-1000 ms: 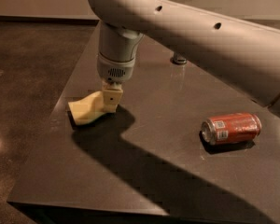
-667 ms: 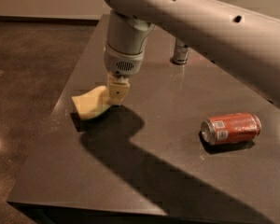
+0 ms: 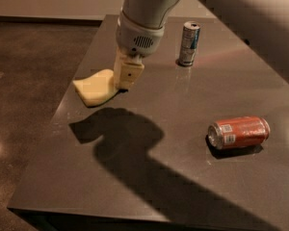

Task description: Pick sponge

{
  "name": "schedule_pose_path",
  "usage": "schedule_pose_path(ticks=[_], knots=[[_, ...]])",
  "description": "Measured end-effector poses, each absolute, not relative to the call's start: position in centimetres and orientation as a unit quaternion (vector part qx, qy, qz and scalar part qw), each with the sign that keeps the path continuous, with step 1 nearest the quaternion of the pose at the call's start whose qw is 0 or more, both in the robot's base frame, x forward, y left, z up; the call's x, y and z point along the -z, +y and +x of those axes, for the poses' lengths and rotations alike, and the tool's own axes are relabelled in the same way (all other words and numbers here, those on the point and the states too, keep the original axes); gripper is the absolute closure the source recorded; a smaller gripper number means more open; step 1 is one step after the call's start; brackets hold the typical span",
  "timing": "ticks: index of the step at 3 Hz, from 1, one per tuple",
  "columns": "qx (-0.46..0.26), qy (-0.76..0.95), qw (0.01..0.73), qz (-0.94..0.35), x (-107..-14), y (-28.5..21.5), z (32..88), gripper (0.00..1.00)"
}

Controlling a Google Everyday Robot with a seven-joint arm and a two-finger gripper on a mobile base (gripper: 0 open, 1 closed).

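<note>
The pale yellow sponge (image 3: 93,88) hangs tilted above the left part of the dark table (image 3: 183,177), with its shadow lying apart from it on the tabletop. My gripper (image 3: 123,82) points down from the grey arm and is shut on the sponge's right end. The cream fingers (image 3: 128,72) hide that end.
A red drink can (image 3: 239,132) lies on its side at the right of the table. A silver can (image 3: 189,44) stands upright at the back, right of the arm. The table's left edge is close to the sponge, with dark floor (image 3: 24,81) beyond it.
The gripper has risen with the sponge in it. The sponge has left the tabletop and its shadow now lies apart below it. The arm has swung aside, uncovering the silver can.
</note>
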State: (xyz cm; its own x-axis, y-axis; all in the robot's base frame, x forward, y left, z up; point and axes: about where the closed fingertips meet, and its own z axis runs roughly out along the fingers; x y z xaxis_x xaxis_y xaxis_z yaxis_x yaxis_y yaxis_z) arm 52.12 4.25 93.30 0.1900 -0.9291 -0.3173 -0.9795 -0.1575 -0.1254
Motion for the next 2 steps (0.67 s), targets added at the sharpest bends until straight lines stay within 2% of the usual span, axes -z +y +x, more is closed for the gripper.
schedule_pose_path(ticks=[2], knots=[[-0.087,0.612,0.172,-0.767,-96.79,3.98,52.39,1.0]])
